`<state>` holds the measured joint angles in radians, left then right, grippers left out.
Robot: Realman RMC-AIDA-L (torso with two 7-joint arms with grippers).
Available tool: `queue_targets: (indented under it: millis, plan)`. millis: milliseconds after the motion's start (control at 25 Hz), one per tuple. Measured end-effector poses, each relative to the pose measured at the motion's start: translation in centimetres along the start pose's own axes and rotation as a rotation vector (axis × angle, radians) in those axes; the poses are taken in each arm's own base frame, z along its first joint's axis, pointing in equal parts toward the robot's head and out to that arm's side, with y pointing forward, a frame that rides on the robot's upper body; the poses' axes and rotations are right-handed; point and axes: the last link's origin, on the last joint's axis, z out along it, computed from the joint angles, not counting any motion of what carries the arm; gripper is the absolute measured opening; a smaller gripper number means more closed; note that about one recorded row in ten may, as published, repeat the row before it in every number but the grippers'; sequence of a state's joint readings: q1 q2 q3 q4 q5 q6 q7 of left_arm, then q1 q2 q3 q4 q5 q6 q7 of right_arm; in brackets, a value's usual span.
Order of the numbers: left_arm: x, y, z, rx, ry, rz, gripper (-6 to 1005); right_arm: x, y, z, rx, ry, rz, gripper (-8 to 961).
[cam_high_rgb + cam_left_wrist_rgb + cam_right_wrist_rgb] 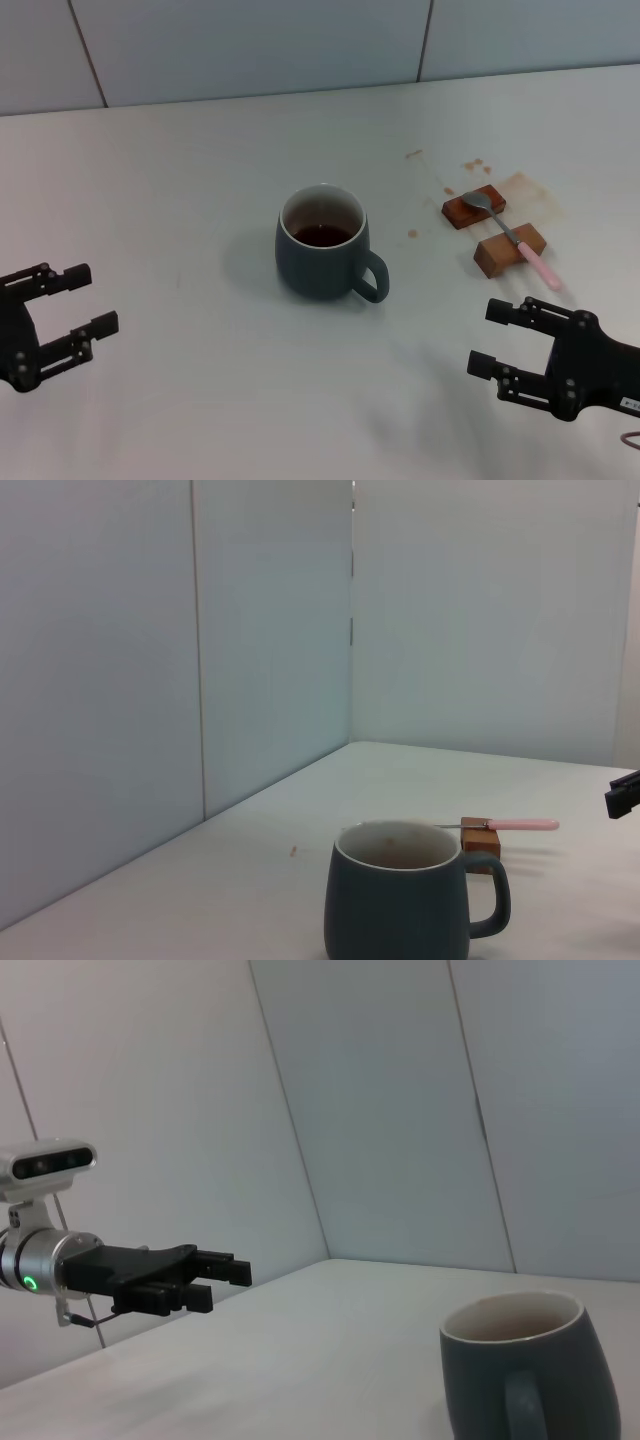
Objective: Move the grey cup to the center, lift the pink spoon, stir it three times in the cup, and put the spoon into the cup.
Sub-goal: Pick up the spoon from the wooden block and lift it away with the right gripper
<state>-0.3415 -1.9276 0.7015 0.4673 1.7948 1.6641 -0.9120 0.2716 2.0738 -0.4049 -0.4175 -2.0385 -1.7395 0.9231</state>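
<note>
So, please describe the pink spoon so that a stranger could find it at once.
On the white table, look to the robot's right of the grey cup, where brown stains mark the surface. Two wooden blocks lie there, and the pink spoon rests across both. It alone is slim, with a grey metal bowl and pale pink handle.

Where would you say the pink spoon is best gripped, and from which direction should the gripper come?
Probably by the pink handle of the pink spoon, from above. It lies bridged across two wooden blocks, so the handle end overhangs the nearer block, clear of the table, leaving room for fingers on either side. The right gripper, open, is nearest; the left gripper is parked far across.
</note>
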Motion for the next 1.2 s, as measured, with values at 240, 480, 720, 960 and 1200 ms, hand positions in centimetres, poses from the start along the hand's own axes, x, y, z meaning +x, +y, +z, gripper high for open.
queue_targets:
  millis: [240,480,720,960,1200]
  plan:
    - [-0.1,0.1,-0.2,0.005,-0.001,0.0,712,0.2,0.8,0.3,-0.013,-0.047,0.045,630]
    - [-0.2,0.1,-0.4,0.031,0.011,-0.01,803,-0.2,2.3,0.9,0.035,-0.275,0.215,626]
    - [-0.3,0.2,-0.3,0.062,0.032,0.002,818,0.8,3.2,0.2,0.16,-0.576,0.796,623]
    - [-0.4,0.3,-0.2,0.062,0.034,0.006,818,2.1,2.7,-2.2,0.183,-0.623,1.164,620]
    - [-0.5,0.4,-0.3,0.068,0.037,0.001,817,3.8,2.1,-3.8,0.288,-0.607,1.298,616]
